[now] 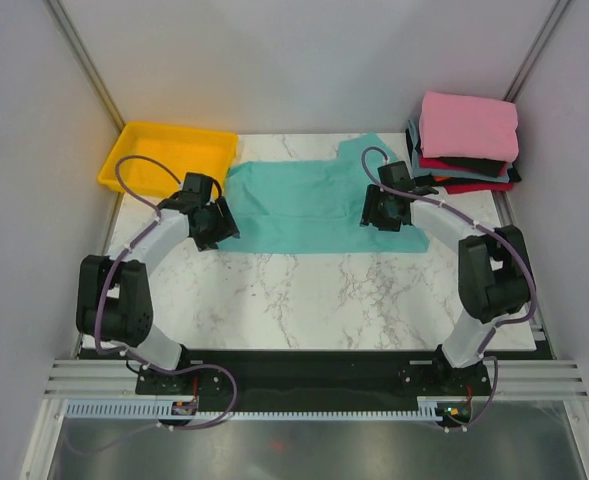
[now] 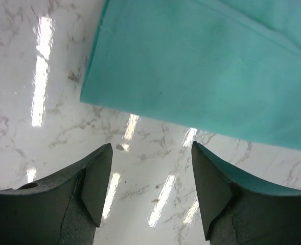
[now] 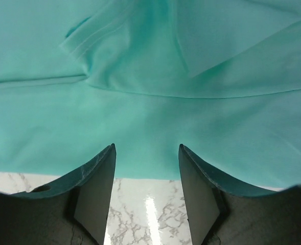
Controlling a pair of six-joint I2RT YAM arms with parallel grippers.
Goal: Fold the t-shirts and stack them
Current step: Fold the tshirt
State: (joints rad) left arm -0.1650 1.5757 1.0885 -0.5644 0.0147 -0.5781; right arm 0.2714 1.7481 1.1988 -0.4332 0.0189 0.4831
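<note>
Teal t-shirt lies flat on worktop. Left fingers apart, empty, by its corner. Right fingers apart over its near edge.

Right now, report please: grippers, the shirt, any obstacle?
Left gripper open, empty, by corner of teal t-shirt. Right gripper open at its near edge. Shirt flat, not yet stacked. Nothing in the way.

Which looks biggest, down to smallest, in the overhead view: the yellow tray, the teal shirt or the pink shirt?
1. The teal shirt, spread out, is clearly largest.
2. The yellow tray.
3. The pink shirt, folded. It tops a pile, so it sits nearer the camera, yet it looks smaller than the tray.
</note>
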